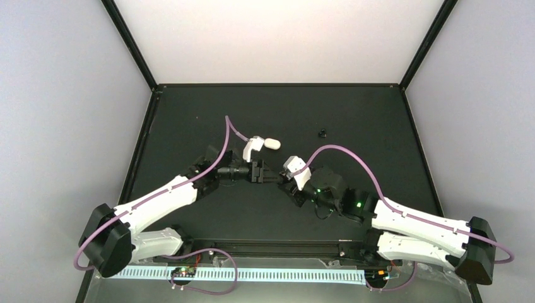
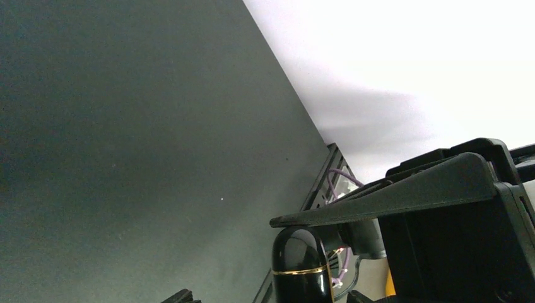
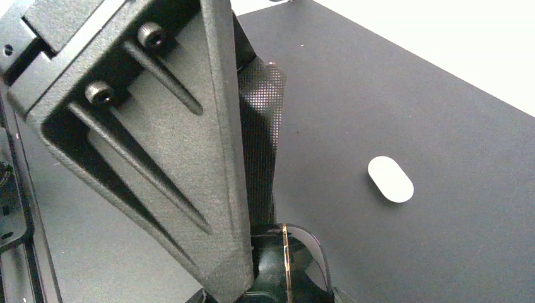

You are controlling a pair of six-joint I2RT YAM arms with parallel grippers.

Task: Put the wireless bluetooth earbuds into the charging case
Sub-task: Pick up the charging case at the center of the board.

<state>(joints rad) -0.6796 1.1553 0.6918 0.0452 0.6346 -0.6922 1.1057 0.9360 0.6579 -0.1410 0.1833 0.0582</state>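
The white oval charging case [image 1: 272, 143] lies on the black table, also seen in the right wrist view [image 3: 390, 179]. No earbuds show in any view. Both grippers meet mid-table. My right gripper [image 1: 282, 180] [image 3: 268, 295] is shut on a glossy black capsule with a thin gold band [image 3: 287, 262]. The same capsule [image 2: 301, 265] stands between the jaws of my left gripper [image 1: 257, 172] [image 2: 268, 297]. Those jaws are open, with a gap on one side. From above, the capsule is hidden between the fingers. The case lies apart, just behind the left wrist.
A small black squarish object [image 1: 322, 133] lies on the table [image 1: 353, 113] behind the right gripper. The left gripper's big grey finger [image 3: 158, 126] fills the left of the right wrist view. White walls stand behind and beside the table.
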